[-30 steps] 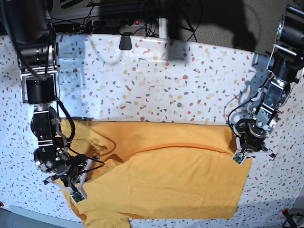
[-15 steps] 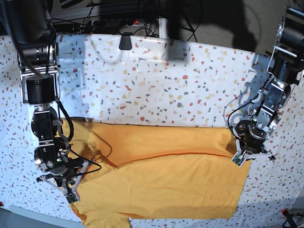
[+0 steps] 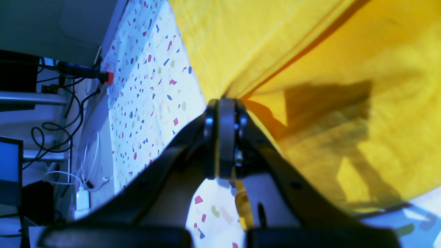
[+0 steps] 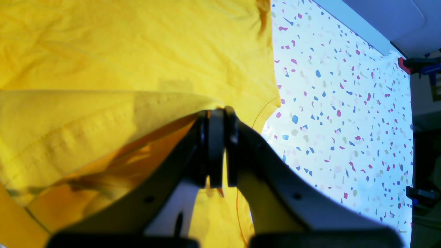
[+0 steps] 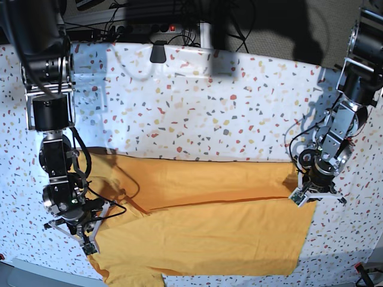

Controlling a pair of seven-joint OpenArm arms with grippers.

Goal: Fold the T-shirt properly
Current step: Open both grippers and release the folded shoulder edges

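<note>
**Figure: Both grippers pinching a folded edge of the T-shirt — risks in carrying the fold across**

The T-shirt (image 5: pixel 203 221) lies spread on the near half of the tablecloth (image 5: pixel 197 101), with a long strip along its far edge already doubled over toward you. The left gripper (image 5: pixel 303 198) holds one end of that strip, at the T-shirt's edge on the right of the base view; its fingers (image 3: pixel 222 137) are pressed together on a thin layer of cloth. The right gripper (image 5: pixel 87 244) holds the opposite end near the sleeve; its fingers (image 4: pixel 215 148) are likewise clamped on a hem.

Watch for these failures:

- Uneven travel. If you move one arm faster than the other, the fold line will likely skew across the T-shirt.
- Slipping grip. Each pinch takes only a small bite near the edge, so a sharp pull could free the cloth and drop the flap.
- Dragging the lower layer. Carrying the strip too low could rumple the cloth beneath, most likely near the sleeve, where wrinkles already gather.
- Catching the tablecloth. Neither pinch includes it in these views.
</note>
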